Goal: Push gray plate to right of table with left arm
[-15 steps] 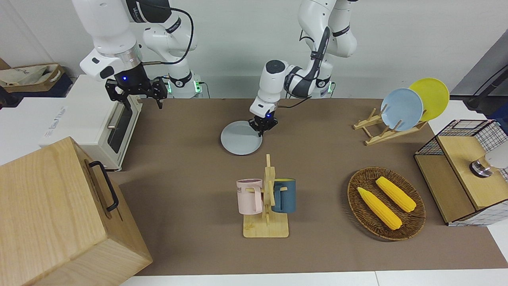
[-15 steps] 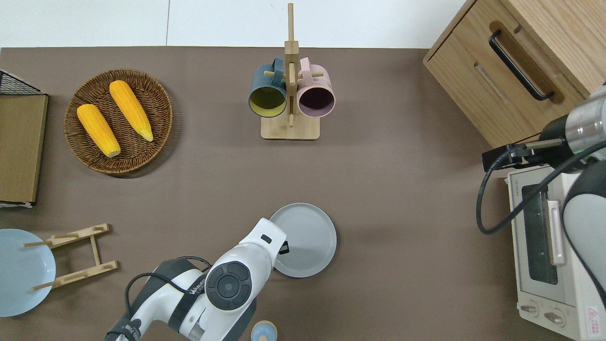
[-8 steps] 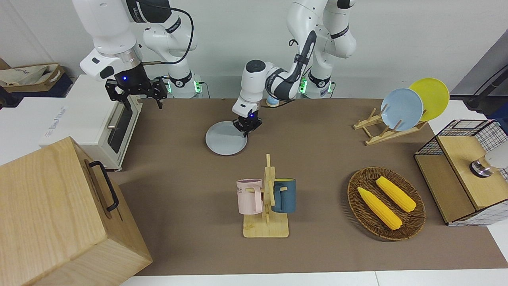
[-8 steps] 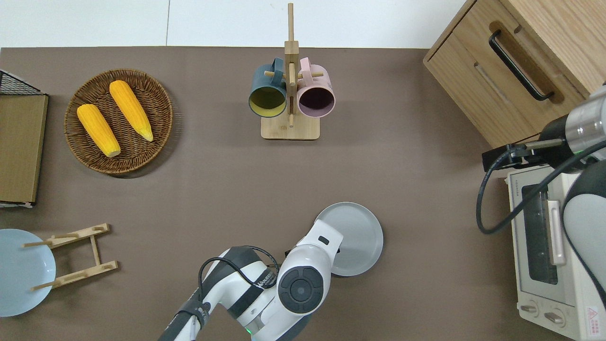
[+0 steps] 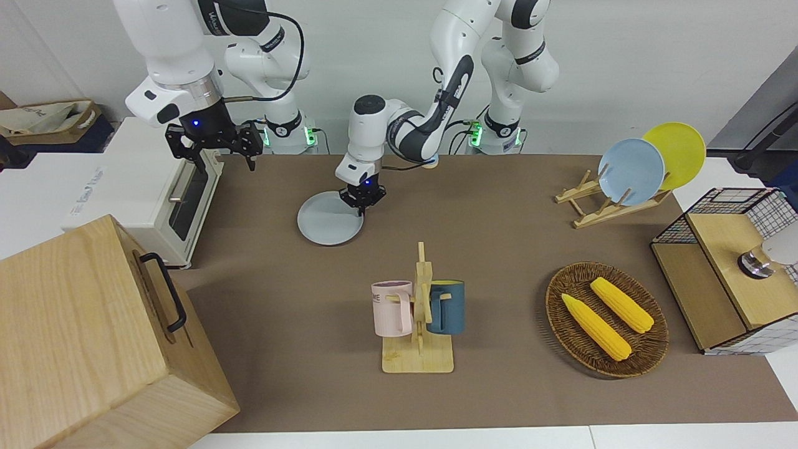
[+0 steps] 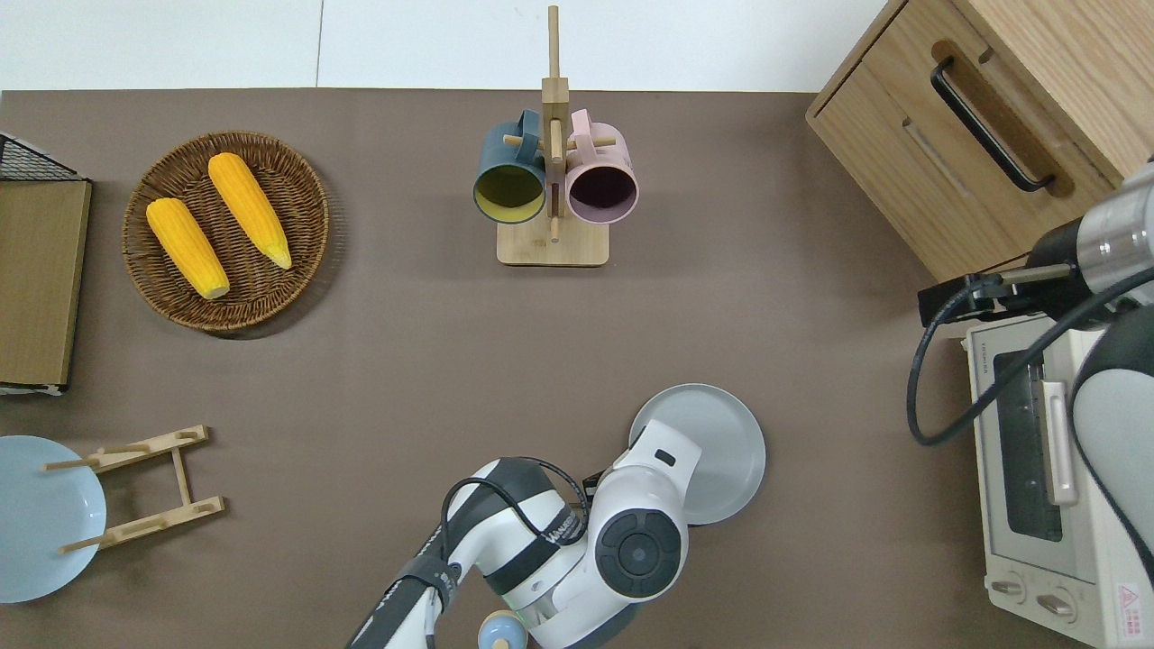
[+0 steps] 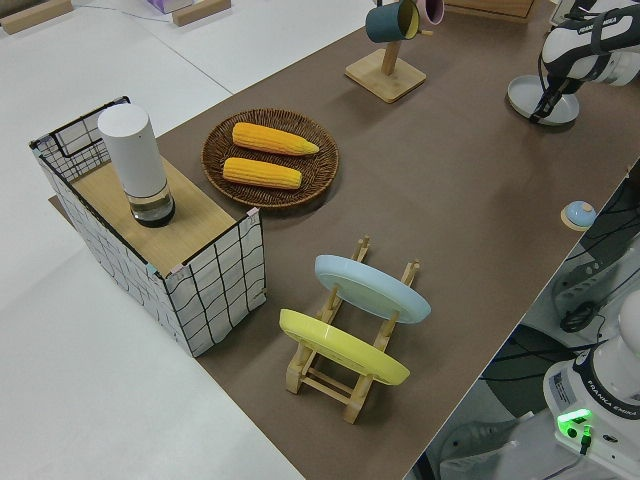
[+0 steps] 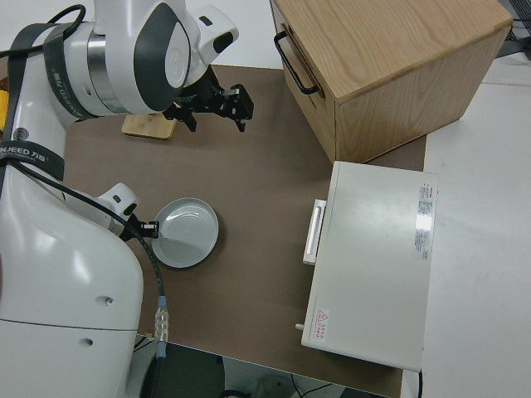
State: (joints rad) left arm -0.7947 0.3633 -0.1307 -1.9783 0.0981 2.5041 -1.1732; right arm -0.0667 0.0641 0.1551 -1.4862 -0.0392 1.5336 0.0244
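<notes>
The gray plate (image 5: 325, 221) (image 6: 732, 439) (image 8: 191, 234) lies flat on the brown table (image 5: 499, 249), nearer to the robots than the mug rack and toward the right arm's end. My left gripper (image 5: 360, 203) (image 8: 152, 227) is shut, its tips pinching the plate's rim on the left arm's side. In the overhead view the left arm's wrist hides that edge of the plate. The plate (image 7: 545, 100) and left gripper (image 7: 541, 112) show small in the left side view. My right arm is parked, its gripper (image 5: 213, 147) open.
A white toaster oven (image 5: 156, 193) and a wooden cabinet (image 5: 93, 337) stand at the right arm's end. The mug rack (image 5: 418, 312) is mid-table. The corn basket (image 5: 606, 319), plate rack (image 5: 614, 199) and wire shelf (image 5: 729, 268) are at the left arm's end.
The left gripper has swept toward the right arm's end of the table, and the gray plate has slid along with it. The right arm has not moved.
</notes>
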